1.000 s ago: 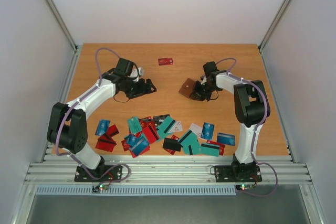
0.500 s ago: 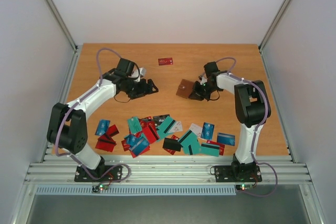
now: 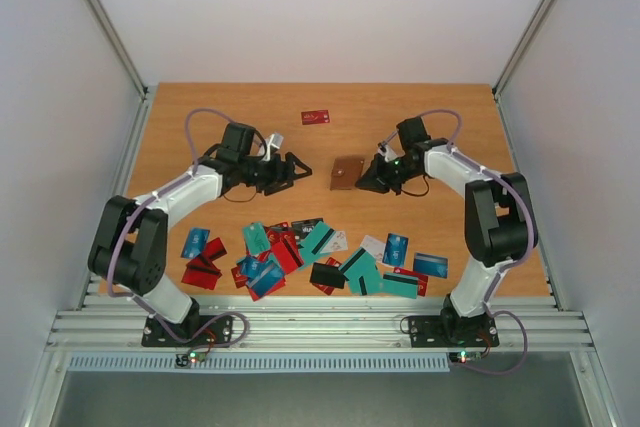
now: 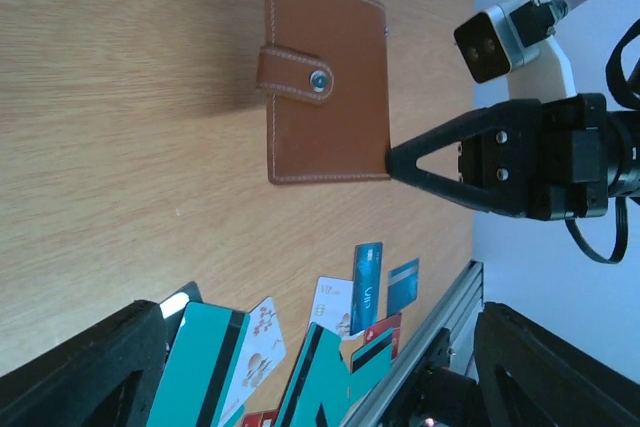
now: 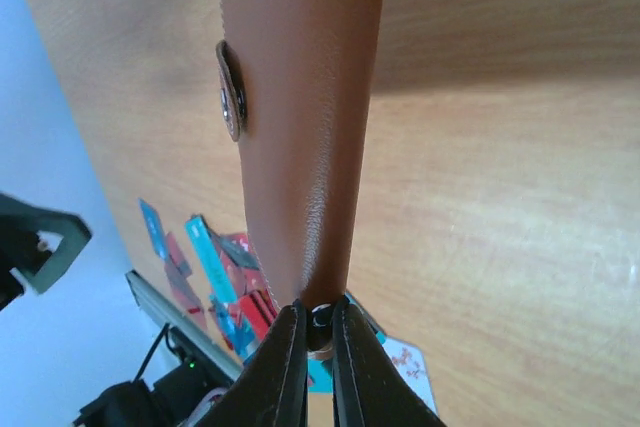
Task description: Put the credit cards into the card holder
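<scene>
**Little legible text in any view**

Printing is there, but little of it can be read. In the left wrist view a blue card [image 4: 368, 287] carries pale lettering that reads "VIP", the rest too small and blurred to make out. The white card [image 4: 262, 342] beside it shows only a reddish floral motif. From above, the lone red card [image 3: 316, 117] at the far side bears a faint light mark, unreadable. Any stamp on the snap of the card holder [image 4: 325, 79] is too small to tell.
</scene>
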You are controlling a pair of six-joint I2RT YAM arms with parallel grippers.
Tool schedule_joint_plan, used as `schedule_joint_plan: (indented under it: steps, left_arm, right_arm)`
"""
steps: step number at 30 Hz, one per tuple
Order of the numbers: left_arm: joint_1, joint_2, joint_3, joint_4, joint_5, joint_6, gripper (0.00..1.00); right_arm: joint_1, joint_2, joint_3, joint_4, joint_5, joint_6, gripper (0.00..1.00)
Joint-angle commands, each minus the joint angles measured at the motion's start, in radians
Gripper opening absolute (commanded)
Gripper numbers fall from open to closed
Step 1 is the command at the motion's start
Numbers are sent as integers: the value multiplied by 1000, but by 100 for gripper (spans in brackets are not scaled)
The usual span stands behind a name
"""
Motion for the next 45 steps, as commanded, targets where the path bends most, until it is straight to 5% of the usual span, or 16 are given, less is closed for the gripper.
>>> schedule_joint_plan:
  steps: [1,8,13,18,22,45]
  left_arm:
    - [-5,15,-54,233,73,-138,85]
    - [-5,31,-78,346,103,-178,87]
    - [-5,26,-76,297,64,-154,86]
    - [-34,77,26,74,-50,-34,84]
    - [-79,193,146,-67,-110,80,82]
    - [-134,543,426,-194,-155,158,46]
  right_arm:
    - [9,-59,-34,19,-102,20,1]
    - [17,-132,-53,44,-210,51,1]
    - [33,-157,-31,-18,-140,21,2]
    - [58,-113,28,-163,95,-95,35]
    - [67,-55,51,-164,178,-148,49]
    - [67,200,115,-93,99,-181,45]
